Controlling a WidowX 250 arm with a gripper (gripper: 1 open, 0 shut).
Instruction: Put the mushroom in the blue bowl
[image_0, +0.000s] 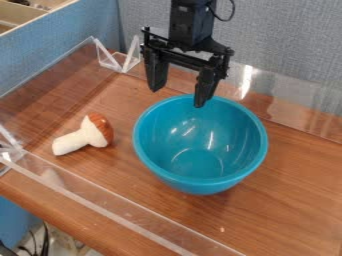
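Open pincer (178, 83) above the blue bowl's (201, 143) far rim, mushroom (83, 135) left of the bowl.
The pincer points down with its fingers apart and empty. The mushroom lies on its side on the wooden bench (287, 210), just beside the bowl and apart from it.
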